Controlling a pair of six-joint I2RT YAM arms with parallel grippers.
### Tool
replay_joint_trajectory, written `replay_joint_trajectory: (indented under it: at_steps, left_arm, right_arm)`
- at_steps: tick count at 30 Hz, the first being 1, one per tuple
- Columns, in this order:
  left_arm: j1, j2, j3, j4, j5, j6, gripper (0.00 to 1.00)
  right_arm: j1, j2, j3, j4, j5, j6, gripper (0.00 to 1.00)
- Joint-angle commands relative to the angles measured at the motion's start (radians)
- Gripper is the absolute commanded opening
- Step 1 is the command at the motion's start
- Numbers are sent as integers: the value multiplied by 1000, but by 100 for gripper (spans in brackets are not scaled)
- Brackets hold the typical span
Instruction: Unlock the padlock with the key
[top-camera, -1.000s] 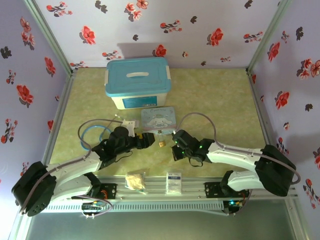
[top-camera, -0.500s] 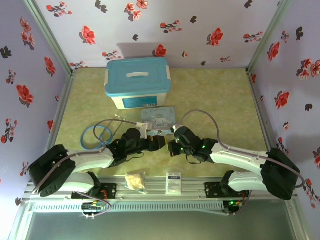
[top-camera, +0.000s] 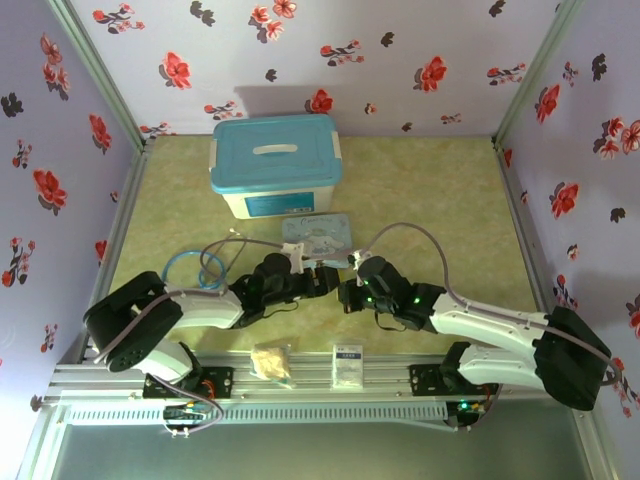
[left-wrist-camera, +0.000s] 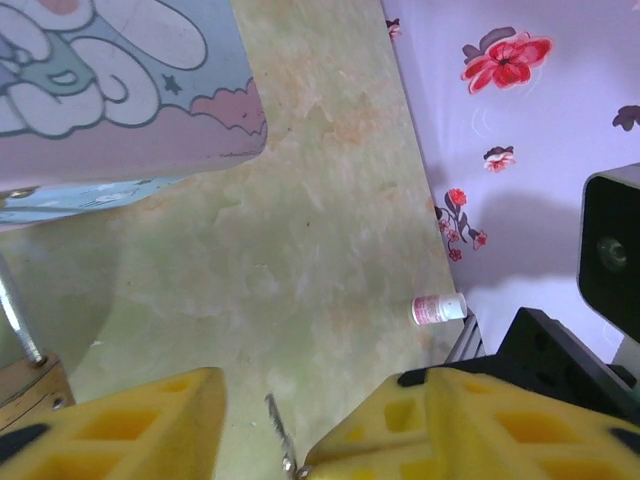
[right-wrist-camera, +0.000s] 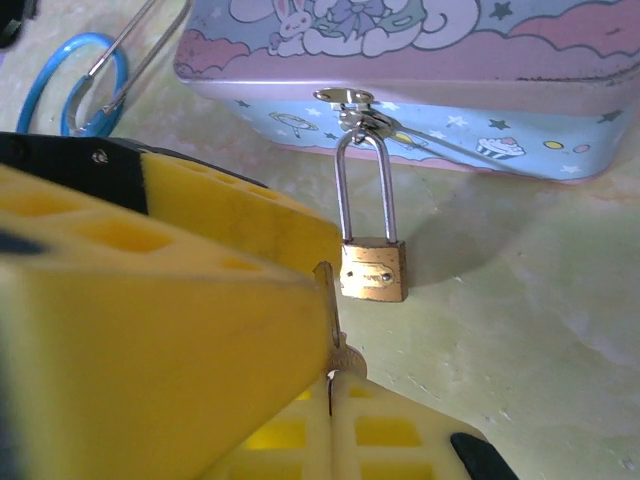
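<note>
Brass padlock (right-wrist-camera: 373, 270) hangs off the tin (right-wrist-camera: 420, 110) in your right wrist view; right claw (right-wrist-camera: 330, 385) clamps the key (right-wrist-camera: 326, 300). Left wrist view: left claw (left-wrist-camera: 262, 425) is half open.

The left arm (top-camera: 190, 305) and right arm (top-camera: 490, 322) have white shells between bulky black joints. A thin grey cable (top-camera: 410, 228) loops off each wrist. Small green lights (top-camera: 375, 297) glow on the right one. The left end effector (left-wrist-camera: 300, 430) and right end effector (right-wrist-camera: 330, 375) have chunky yellow fingers (left-wrist-camera: 480, 425) with rectangular pockets.
</note>
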Motion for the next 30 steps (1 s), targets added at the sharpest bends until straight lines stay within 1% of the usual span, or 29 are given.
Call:
replay_joint_trajectory:
  at_steps: [1, 6, 9, 13, 15, 16, 18, 19, 20, 22, 24, 25, 26, 30]
  left_arm:
    - [0, 33, 31, 62, 21, -22, 47]
    - [11, 84, 26, 162, 5, -76, 43]
    - [11, 121, 39, 175, 19, -92, 36]
    - [11, 147, 24, 218, 27, -114, 18]
    - [12, 150, 18, 225, 26, -116, 5]
    - [12, 148, 14, 225, 26, -115, 1]
    - [14, 143, 11, 226, 26, -113, 0]
    - [15, 140, 9, 226, 25, -112, 0]
    - [17, 133, 10, 224, 24, -109, 0]
    - [23, 117, 5, 224, 19, -100, 0]
    - [30, 88, -5, 239, 4, -82, 0]
    - [32, 72, -11, 247, -4, -74, 0]
    - [35, 55, -17, 263, -11, -61, 0]
    - [45, 14, -29, 354, -22, -29, 0]
  right_arm:
    - [-2, -17, -19, 77, -3, 12, 0]
    - [-3, -47, -50, 93, 23, 22, 0]
    - [-3, -57, -58, 97, 37, 23, 0]
    - [-3, -51, -61, 103, 49, 22, 0]
    - [-3, -46, -64, 110, 52, 22, 0]
    - [-4, -44, -65, 112, 53, 22, 0]
    - [-5, -41, -66, 118, 56, 22, 0]
    - [-4, -41, -65, 121, 58, 25, 2]
    - [-9, -43, -68, 122, 57, 26, 12]
    - [-28, -56, -77, 142, 37, 29, 41]
    - [-70, -93, -109, 207, -5, 48, 70]
    - [-92, -110, -130, 255, -28, 64, 79]
    - [-116, -130, -155, 319, -61, 81, 86]
    - [-172, -140, -190, 561, -169, 132, 90]
